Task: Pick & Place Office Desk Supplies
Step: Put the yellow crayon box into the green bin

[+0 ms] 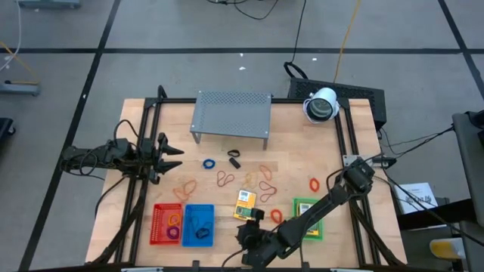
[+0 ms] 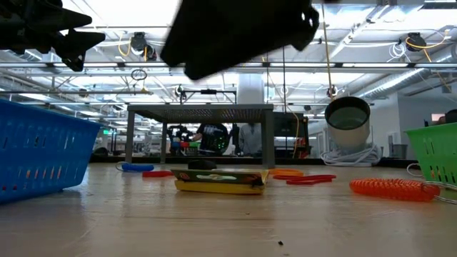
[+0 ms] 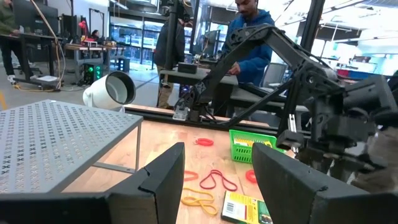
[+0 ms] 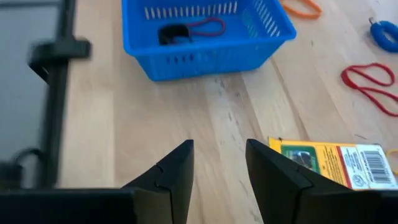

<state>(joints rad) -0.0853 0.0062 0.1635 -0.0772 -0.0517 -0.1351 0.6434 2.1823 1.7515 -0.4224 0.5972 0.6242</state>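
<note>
A yellow packet [image 1: 246,204] [image 4: 333,165] lies flat on the wooden table near its front edge. Red and orange rubber bands [image 1: 225,179], a blue ring [image 1: 209,163] and a black clip [image 1: 234,158] lie scattered mid-table. My right gripper [image 1: 242,233] [image 4: 219,155] hovers open over bare wood between the packet and the blue basket [image 1: 198,224], slanting down with nothing between its fingers. My left gripper [image 1: 170,151] [image 3: 217,162] waits open at the table's left side, pointing level.
The blue basket [image 4: 205,28] holds a black clip [image 4: 173,34] and a red rubber band [image 4: 208,26]. A red basket [image 1: 167,224] stands left of it and a green basket [image 1: 306,217] to the right. A grey perforated shelf [image 1: 232,113] stands at the back. People stand beyond the table.
</note>
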